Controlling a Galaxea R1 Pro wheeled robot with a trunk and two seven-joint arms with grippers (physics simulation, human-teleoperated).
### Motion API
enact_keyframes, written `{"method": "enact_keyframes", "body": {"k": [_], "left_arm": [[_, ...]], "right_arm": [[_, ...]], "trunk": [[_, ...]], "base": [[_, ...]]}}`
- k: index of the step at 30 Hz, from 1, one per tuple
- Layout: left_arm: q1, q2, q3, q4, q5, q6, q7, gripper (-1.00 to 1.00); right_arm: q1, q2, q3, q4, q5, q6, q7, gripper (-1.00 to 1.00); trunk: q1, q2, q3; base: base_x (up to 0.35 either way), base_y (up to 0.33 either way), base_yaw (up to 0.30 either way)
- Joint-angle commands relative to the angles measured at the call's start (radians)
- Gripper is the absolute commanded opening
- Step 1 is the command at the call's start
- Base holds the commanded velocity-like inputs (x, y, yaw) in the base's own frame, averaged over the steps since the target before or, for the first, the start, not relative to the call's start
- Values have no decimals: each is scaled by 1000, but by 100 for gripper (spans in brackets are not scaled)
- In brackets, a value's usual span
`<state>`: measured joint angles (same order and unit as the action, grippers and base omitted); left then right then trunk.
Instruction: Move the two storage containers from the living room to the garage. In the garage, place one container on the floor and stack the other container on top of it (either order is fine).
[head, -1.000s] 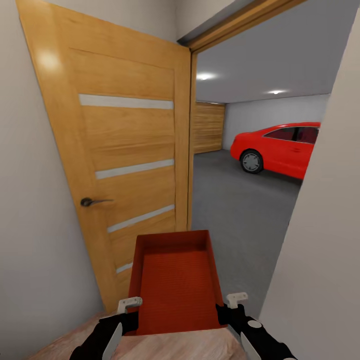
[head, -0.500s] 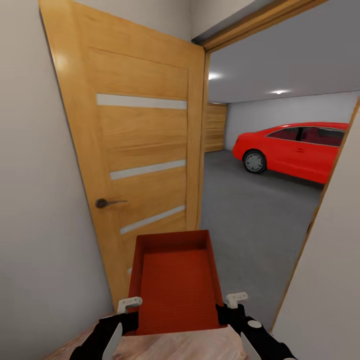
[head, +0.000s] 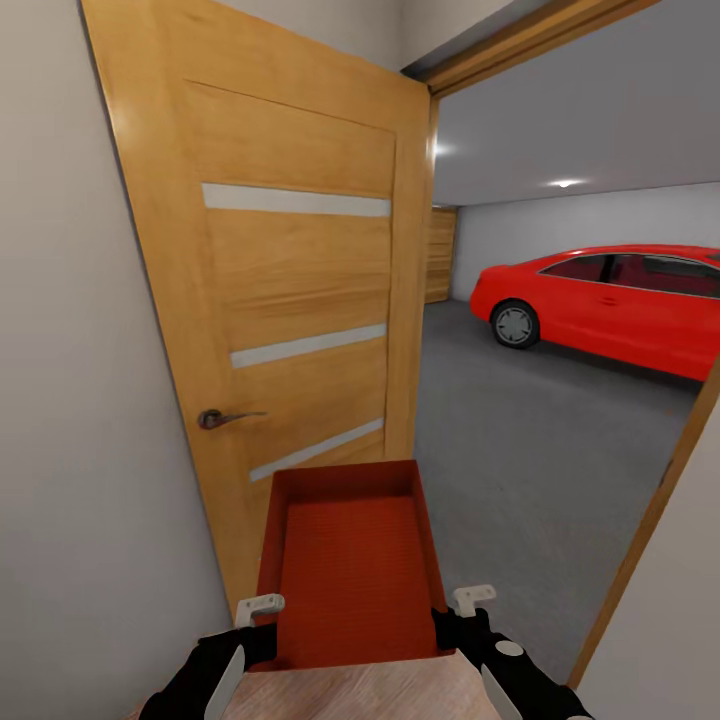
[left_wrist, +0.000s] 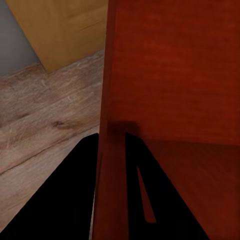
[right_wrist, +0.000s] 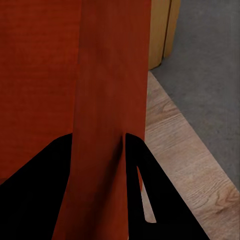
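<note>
We hold an orange-red storage container (head: 350, 570) out in front of us at a doorway, gripped from both sides. Our left gripper (head: 258, 622) pinches its left wall, one finger (left_wrist: 75, 200) outside and one inside; our right gripper (head: 458, 615) pinches the right wall likewise. An open wooden door (head: 290, 300) stands just left of the container. Through the doorway we see the garage's dark grey floor (head: 540, 450) and a red car (head: 610, 305). Light wood planks (right_wrist: 185, 165) lie beneath us.
</note>
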<state>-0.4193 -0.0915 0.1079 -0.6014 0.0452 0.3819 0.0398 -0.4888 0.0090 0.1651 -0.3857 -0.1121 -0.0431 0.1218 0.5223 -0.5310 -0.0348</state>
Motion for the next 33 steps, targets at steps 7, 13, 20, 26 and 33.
{"method": "enact_keyframes", "body": {"k": [7,13,20,26,33], "left_arm": [[-1,18,10,-5,-24,-18,29,-100],[-2,18,10,-5,-24,-18,29,-100],[-1,18,10,-5,-24,-18,29,-100],[-2,18,10,-5,-24,-18,29,-100],[-2,19,10,-5,-24,-18,28,-100]], "right_arm": [[-1,-1,17,2,-14,-4,21,-100],[-1,-1,17,3,-14,-4,22,-100],[-1,-1,17,4,-14,-4,22,-100],[-1,-1,18,8,-14,-4,22,-100],[-1,-1,19,8,-14,-4,22,-100]], "trunk": [[1,-2,-2],[1,-2,-2],[1,-2,-2],[1,-2,-2],[1,-2,-2]], "base": [[5,3,0],[0,0,0],[0,0,-97],[0,0,-265],[0,0,-274]]}}
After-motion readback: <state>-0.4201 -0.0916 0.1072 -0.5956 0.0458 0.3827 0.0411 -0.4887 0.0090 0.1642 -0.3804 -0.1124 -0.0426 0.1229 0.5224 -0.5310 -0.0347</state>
